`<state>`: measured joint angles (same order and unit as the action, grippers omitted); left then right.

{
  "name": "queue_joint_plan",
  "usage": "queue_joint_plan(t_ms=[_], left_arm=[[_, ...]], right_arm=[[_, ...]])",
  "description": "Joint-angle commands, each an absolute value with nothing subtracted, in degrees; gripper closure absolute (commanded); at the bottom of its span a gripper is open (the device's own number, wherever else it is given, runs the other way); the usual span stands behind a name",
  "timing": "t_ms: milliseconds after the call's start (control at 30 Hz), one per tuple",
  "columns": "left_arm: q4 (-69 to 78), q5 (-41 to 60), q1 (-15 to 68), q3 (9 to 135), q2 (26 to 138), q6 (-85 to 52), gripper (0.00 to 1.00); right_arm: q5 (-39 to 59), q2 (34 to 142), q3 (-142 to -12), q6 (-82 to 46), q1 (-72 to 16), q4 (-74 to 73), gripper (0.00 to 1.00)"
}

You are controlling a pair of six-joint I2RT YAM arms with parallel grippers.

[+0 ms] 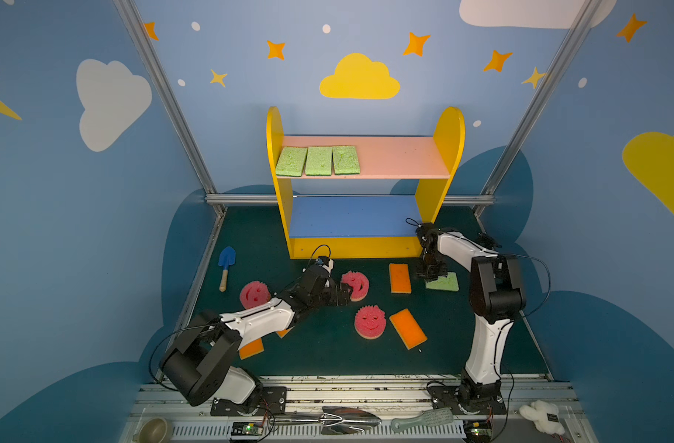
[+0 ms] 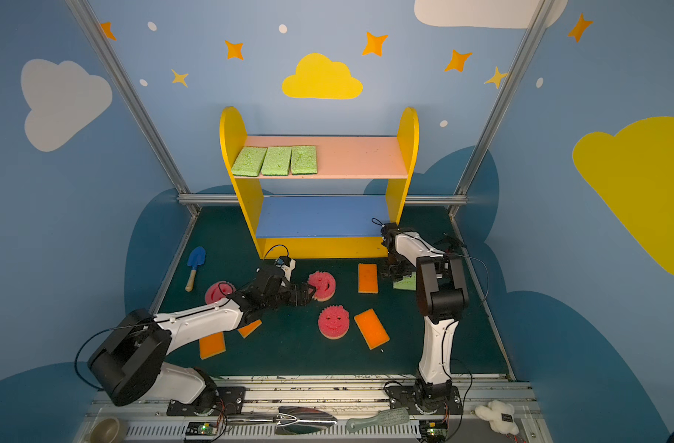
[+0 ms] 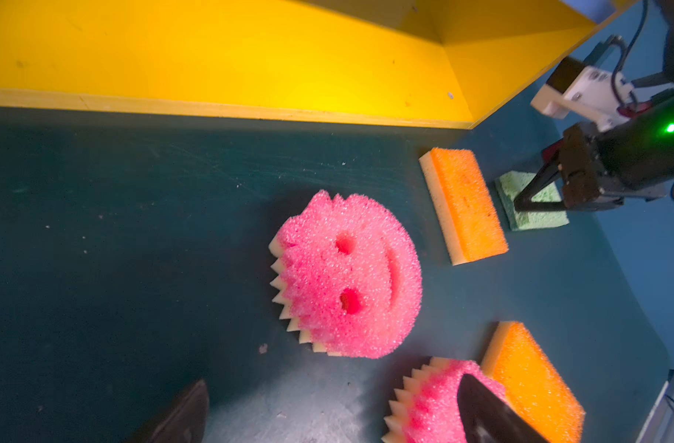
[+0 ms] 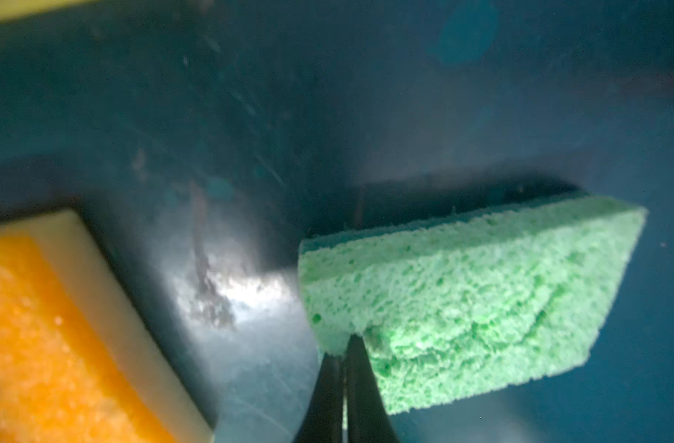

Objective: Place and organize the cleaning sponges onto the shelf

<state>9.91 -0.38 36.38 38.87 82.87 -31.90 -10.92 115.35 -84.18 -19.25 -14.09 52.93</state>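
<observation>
R gripper (image 4: pixel 345 345) pinched shut on corner of green sponge (image 4: pixel 461 307) near worktop's (image 1: pixel 327 356) right edge. Thin grip, so lift slow twd shelf (image 1: pixel 448 130). L gripper (image 1: pixel 346 294) wide open, empty.

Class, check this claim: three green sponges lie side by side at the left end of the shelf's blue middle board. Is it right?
Not quite. The three green sponges lie side by side at the left end of the pink top board, not the blue middle board. Both top views show it.
</observation>
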Motion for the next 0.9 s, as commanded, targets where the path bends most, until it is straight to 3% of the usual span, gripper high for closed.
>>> queue_joint_plan(t_ms=[0,333,500,667,867], left_arm=[[9.14,1.76,35.97,38.58,80.83,-32.41,0.00],[15.40,15.00,31.98,36.54,76.88,-37.80,0.00],[11.29,18.67,31.23,40.46,75.04,-38.87,0.06],[10.70,21.50,29.73,42.92,74.42,-41.71,0.01],[11.78,25.05,29.30,45.03,77.16,-43.61,0.06]], right_arm=[[-10.27,108.20,-82.86,-18.05,-17.09,55.06,1.00],[0.08,89.70,-73.50,-9.35,-31.08,46.22,1.00],[2.46,87.46,-74.09,-4.76,-37.06,43.68,1.00],[5.24,87.52,-75.97,-0.78,-41.49,41.91,1.00],[6.70,88.41,-78.15,1.88,-45.19,40.07,1.00]])
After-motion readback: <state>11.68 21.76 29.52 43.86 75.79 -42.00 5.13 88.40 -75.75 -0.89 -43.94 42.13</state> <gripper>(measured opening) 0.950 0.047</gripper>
